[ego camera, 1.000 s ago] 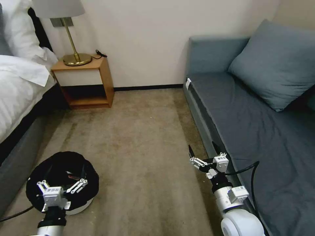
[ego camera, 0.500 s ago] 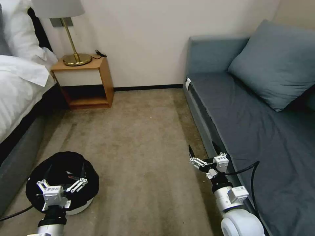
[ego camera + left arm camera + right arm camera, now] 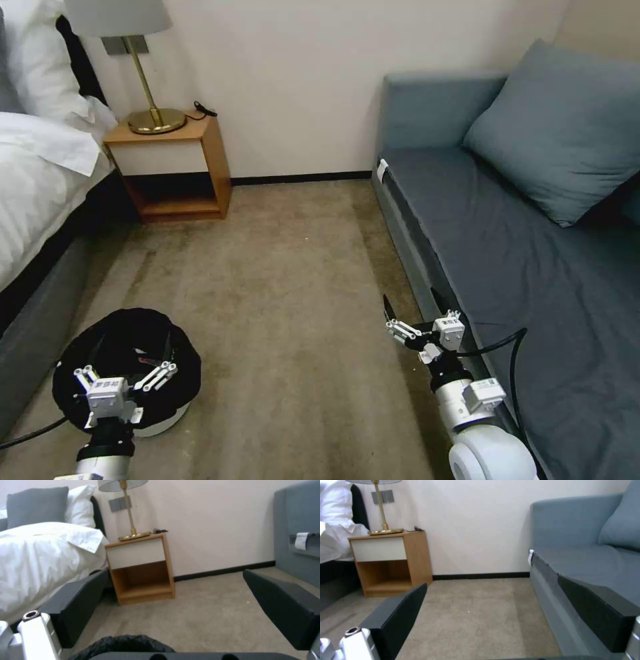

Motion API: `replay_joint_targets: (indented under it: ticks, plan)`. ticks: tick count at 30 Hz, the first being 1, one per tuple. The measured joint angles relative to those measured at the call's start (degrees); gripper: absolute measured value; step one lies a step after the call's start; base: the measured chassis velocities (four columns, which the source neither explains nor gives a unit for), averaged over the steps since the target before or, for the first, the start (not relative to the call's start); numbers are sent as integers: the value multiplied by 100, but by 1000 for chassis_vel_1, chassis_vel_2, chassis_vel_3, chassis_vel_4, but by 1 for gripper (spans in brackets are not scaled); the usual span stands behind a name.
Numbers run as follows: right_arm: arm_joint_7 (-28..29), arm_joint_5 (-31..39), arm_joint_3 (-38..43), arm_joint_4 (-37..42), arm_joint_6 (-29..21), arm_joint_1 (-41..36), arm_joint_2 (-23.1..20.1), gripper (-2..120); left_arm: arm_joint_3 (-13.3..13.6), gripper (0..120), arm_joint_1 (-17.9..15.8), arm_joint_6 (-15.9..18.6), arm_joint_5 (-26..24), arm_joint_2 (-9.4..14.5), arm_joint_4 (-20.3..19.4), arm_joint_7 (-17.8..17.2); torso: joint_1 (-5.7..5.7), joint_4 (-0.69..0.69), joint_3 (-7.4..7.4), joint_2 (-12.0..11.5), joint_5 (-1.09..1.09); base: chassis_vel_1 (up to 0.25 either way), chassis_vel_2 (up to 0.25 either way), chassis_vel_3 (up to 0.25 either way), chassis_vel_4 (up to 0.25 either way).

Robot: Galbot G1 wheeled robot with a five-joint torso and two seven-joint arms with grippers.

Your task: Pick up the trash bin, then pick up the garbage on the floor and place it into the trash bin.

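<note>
The trash bin [image 3: 175,405], white with a glossy black bag [image 3: 127,327] folded over its rim, stands on the carpet at the lower left beside the bed. A small red-and-white piece of garbage [image 3: 142,361] shows inside the bag. My left gripper [image 3: 127,367] hovers open over the bin's near rim, holding nothing. In the left wrist view its fingers [image 3: 76,605] spread wide above the black bag [image 3: 123,642]. My right gripper [image 3: 411,305] hangs open and empty by the sofa's front edge. No garbage shows on the carpet.
A bed [image 3: 33,193] runs along the left, with a wooden nightstand [image 3: 173,167] and a brass lamp [image 3: 150,113] against the wall. A grey-blue sofa [image 3: 520,267] with a cushion [image 3: 567,127] takes the right side. Bare carpet [image 3: 287,280] lies between them.
My left gripper has stayed still over the bin's near rim. The bin and my right arm have not moved.
</note>
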Motion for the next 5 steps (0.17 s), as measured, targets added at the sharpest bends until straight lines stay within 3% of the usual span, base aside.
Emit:
replay_joint_targets:
  ticks: [5]
  plan:
    - [0, 0, 0, 0, 0, 0, 0, 100, -2, 100, 0, 4, -3, 2, 0, 0, 0, 0, 0, 0, 0, 0, 0, 0, 0]
